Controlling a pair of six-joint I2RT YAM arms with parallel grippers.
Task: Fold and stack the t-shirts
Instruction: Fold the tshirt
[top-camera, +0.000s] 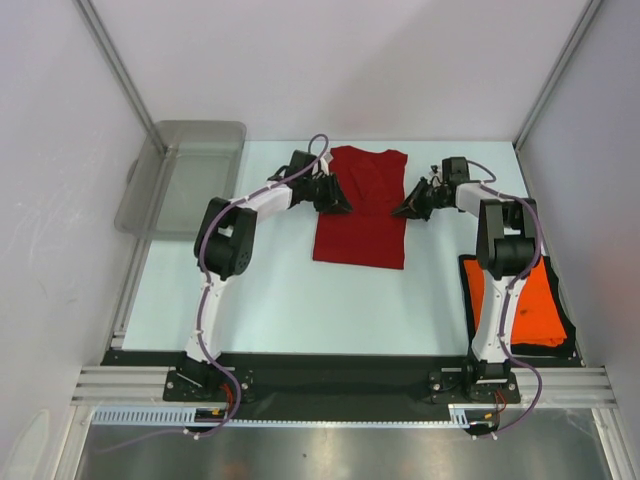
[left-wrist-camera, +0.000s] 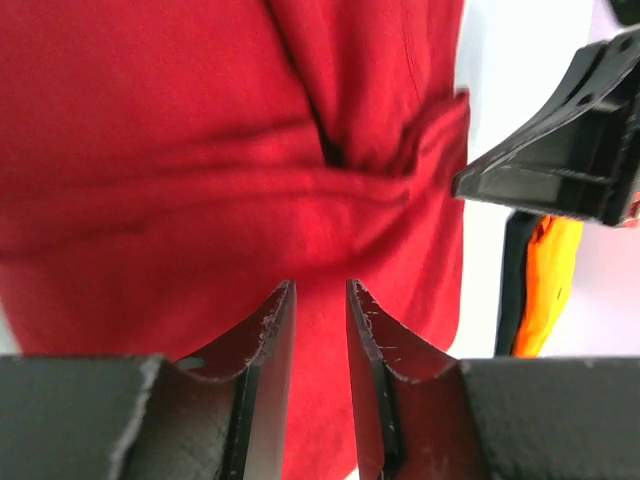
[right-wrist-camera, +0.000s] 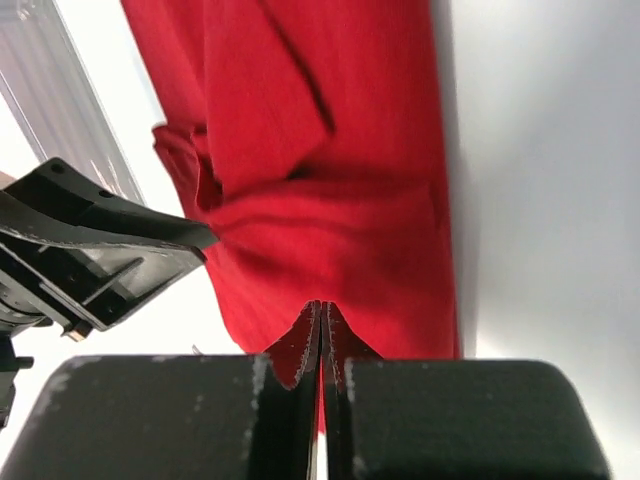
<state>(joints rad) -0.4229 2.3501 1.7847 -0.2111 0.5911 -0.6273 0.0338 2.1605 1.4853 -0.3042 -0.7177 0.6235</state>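
Left tool (left-wrist-camera: 320, 288) apart and right tool (right-wrist-camera: 321, 306) pressed together flank the dark red t-shirt (top-camera: 362, 220) near the far edge of the counter (top-camera: 280, 300).

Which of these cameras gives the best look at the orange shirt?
The top external view. It shows the orange shirt lying flat at the near right, partly behind the right arm. The left wrist view catches only a sliver at its right edge; the right wrist view shows none of it.
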